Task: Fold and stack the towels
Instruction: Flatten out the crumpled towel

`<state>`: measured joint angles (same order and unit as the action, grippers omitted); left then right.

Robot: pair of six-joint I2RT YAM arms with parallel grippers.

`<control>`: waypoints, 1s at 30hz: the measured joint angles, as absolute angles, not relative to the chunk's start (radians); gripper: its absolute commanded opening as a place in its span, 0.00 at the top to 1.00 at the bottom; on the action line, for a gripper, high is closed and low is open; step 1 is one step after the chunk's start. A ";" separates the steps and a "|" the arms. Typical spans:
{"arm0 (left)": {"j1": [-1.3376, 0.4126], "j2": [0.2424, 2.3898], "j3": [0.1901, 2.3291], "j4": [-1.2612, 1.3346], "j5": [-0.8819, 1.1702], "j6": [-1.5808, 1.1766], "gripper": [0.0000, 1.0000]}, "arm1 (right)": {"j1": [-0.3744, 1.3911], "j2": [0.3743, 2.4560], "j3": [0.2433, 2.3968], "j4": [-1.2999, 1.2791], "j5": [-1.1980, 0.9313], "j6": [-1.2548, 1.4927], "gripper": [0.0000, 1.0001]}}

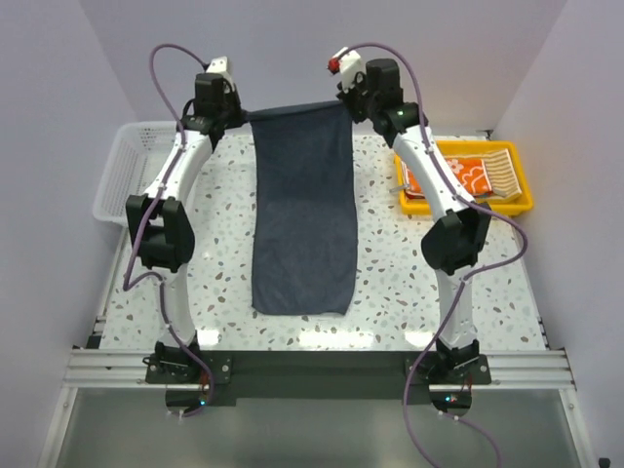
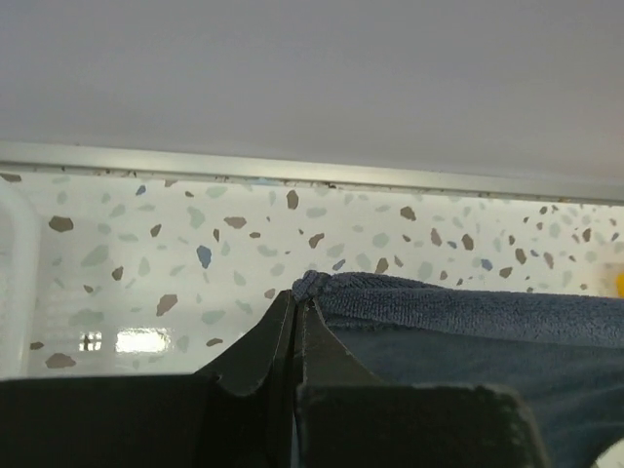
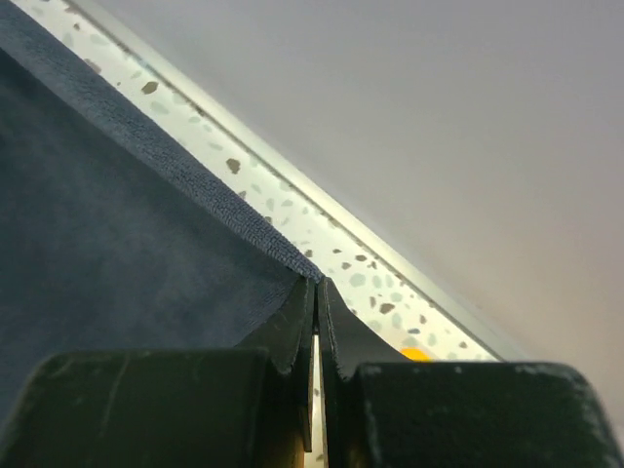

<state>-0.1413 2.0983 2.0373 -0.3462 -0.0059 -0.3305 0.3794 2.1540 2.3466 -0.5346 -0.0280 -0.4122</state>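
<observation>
A plain dark blue-grey towel [image 1: 303, 210] hangs stretched between both grippers at the far side of the table, its lower part lying flat on the table toward me. My left gripper [image 1: 244, 115] is shut on its far left corner [image 2: 310, 285]. My right gripper [image 1: 353, 99] is shut on its far right corner [image 3: 310, 273]. The towel's top edge [image 2: 468, 307] runs taut between them. An orange printed towel [image 1: 466, 175] and a tan striped towel [image 1: 499, 171] lie folded in the yellow tray [image 1: 519, 203] at the right.
A white mesh basket [image 1: 122, 174] stands at the table's left edge. The back wall rises close behind both grippers. My arms flank the hanging towel on either side. The metal rail [image 1: 312, 366] runs along the near edge.
</observation>
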 measured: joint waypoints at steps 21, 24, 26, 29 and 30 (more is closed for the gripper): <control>-0.119 2.142 1.717 -0.270 0.181 -0.387 1.00 | 0.377 2.198 1.958 -0.510 -0.118 -0.350 0.99; -0.118 2.107 1.667 -0.261 0.206 -0.409 0.93 | 0.377 2.195 1.938 -0.535 -0.115 -0.320 0.93; -0.119 2.086 1.620 -0.253 0.230 -0.420 0.78 | 0.376 2.189 1.916 -0.561 -0.115 -0.294 0.85; -0.119 2.071 1.556 -0.257 0.259 -0.439 0.55 | 0.375 2.188 1.899 -0.607 -0.115 -0.247 0.64; -0.119 2.065 1.531 -0.260 0.265 -0.443 0.50 | 0.374 2.186 1.892 -0.622 -0.116 -0.231 0.60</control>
